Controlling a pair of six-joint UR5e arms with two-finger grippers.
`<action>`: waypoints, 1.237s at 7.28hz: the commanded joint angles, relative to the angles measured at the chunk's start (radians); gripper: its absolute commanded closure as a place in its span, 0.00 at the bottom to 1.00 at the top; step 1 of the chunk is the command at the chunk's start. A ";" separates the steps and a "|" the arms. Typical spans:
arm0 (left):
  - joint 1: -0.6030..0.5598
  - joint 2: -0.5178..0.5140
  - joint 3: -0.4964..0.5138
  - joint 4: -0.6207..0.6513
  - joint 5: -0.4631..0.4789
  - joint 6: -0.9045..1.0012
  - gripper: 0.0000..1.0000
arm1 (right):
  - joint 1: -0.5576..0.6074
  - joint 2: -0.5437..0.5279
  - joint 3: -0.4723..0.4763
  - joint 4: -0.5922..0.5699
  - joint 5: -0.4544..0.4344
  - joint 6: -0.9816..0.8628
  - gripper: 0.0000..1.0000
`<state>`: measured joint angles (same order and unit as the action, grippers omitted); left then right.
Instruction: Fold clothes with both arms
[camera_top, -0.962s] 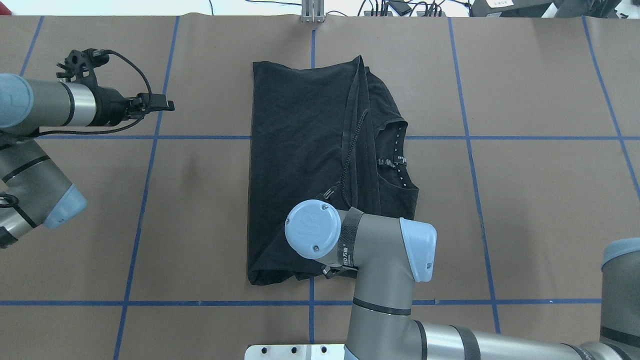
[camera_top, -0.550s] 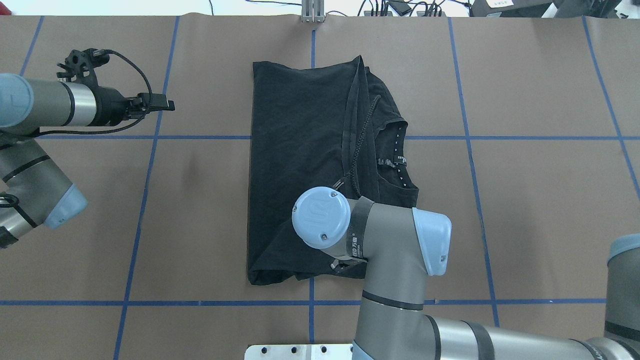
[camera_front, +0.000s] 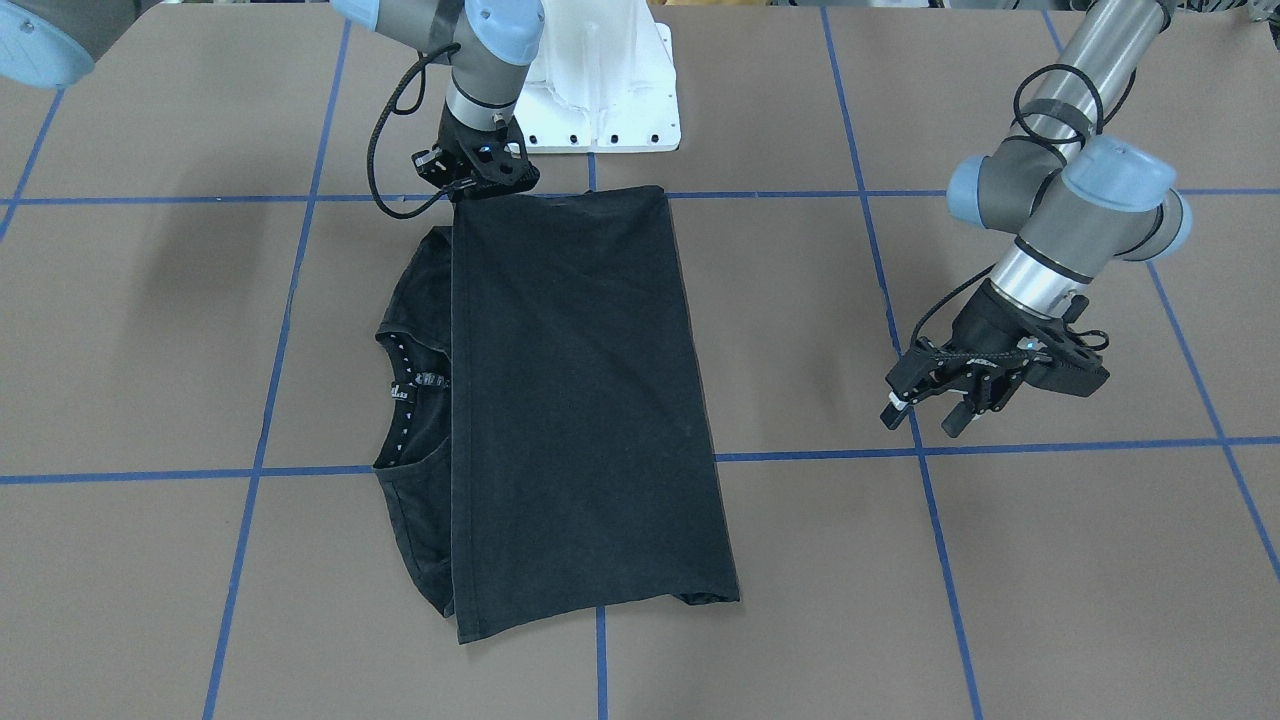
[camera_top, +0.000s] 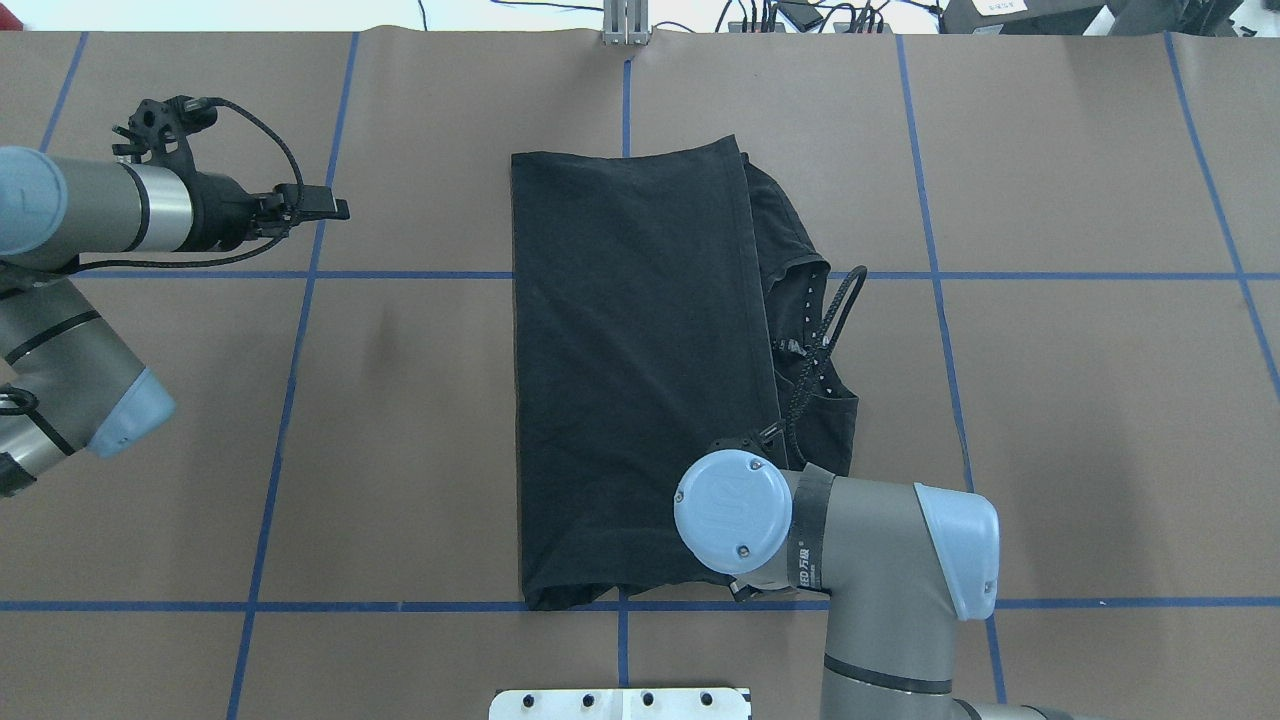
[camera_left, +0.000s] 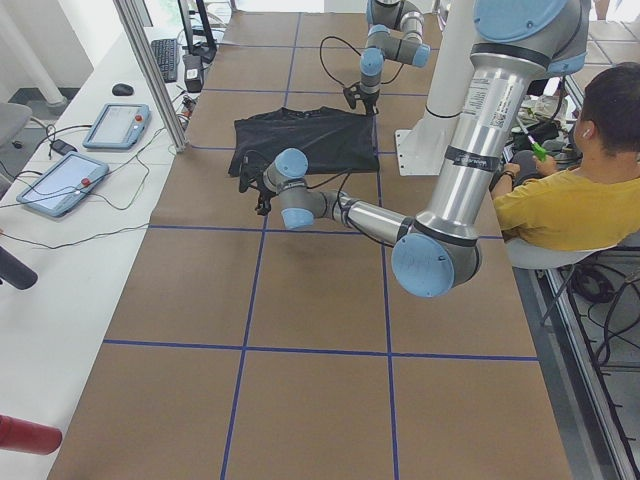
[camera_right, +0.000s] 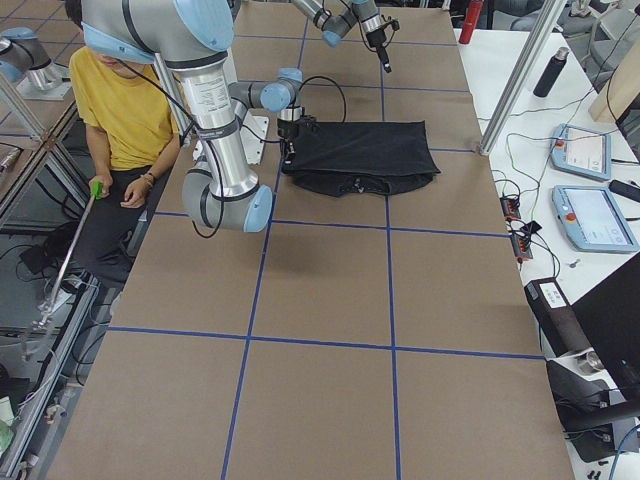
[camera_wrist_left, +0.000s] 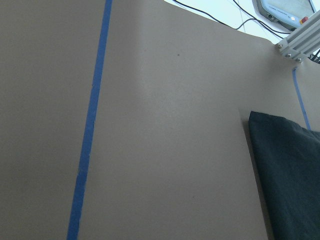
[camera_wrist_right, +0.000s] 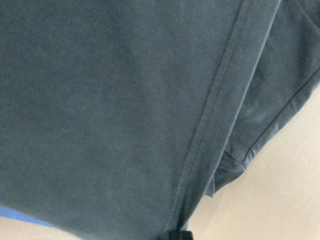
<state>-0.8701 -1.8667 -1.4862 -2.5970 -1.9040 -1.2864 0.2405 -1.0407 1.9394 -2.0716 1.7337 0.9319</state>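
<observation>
T-shirt (camera_top: 640, 380), black, lies folded lengthwise at the middle of the brown table (camera_top: 1080, 420), astride the central blue tape line (camera_top: 622, 650). Its near edge touches the cross line of tape in front of the white pedestal base (camera_front: 600, 90), and its far edge stops short of the table's far rim. One flat panel is laid over the body, its stitched hem (camera_top: 756, 300) running straight from far to near. Beyond that hem the neck side sticks out toward the robot's right. The right gripper (camera_front: 472, 185) is pinching the near corner of that hem, low to the table. The left gripper (camera_front: 922, 418) hovers with fingers spread, well apart from the shirt's left edge, with bare brown surface between them. A small white collar logo (camera_front: 400, 392) sits inside the neck, too small to read; white lettering on the black band (camera_top: 805, 548) of the right arm's wrist is likewise illegible
</observation>
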 joint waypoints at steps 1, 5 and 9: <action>0.000 -0.002 0.000 0.000 0.000 -0.002 0.00 | 0.028 -0.006 0.004 0.005 0.012 0.012 0.01; 0.000 -0.003 0.000 0.000 0.000 -0.004 0.00 | 0.033 -0.077 0.018 0.284 0.015 0.726 0.00; 0.000 -0.006 0.000 0.000 0.000 -0.004 0.00 | 0.025 -0.231 0.030 0.630 -0.141 1.307 0.08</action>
<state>-0.8698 -1.8717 -1.4864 -2.5971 -1.9037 -1.2901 0.2704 -1.2488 1.9668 -1.4773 1.6402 2.1369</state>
